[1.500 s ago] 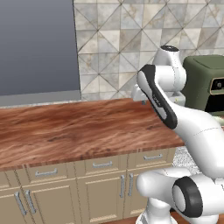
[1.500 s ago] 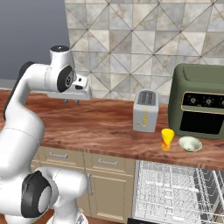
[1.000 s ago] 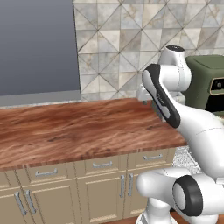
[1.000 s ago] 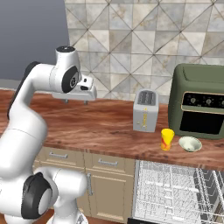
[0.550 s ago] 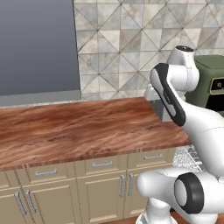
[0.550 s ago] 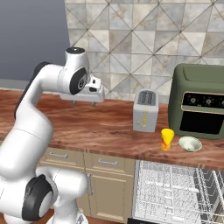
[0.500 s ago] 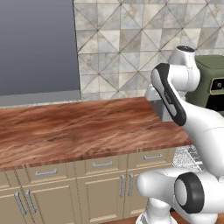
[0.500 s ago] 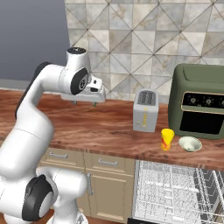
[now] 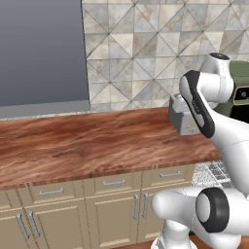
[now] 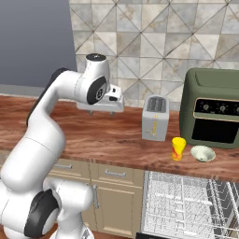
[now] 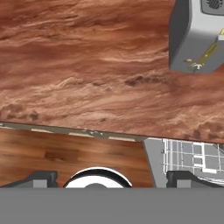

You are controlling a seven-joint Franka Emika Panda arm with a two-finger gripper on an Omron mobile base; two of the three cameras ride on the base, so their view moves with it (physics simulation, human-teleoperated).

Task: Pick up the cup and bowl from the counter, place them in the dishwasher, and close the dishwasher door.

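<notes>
Reddish-brown wood surface (image 9: 87, 146) stretched leftward in the left base view, the toaster (image 9: 184, 116) half hidden behind the white arm. From the right base view, the pincer (image 10: 101, 111) hung above the surface, well apart from the yellow cup (image 10: 178, 148) and pale bowl (image 10: 203, 153), which sat side by side farther to the robot's right, past the toaster, before the green oven (image 10: 214, 107) and above the open dishwasher (image 10: 186, 205). In the hand view, the pincer (image 11: 111, 176) stood wide open and empty.
</notes>
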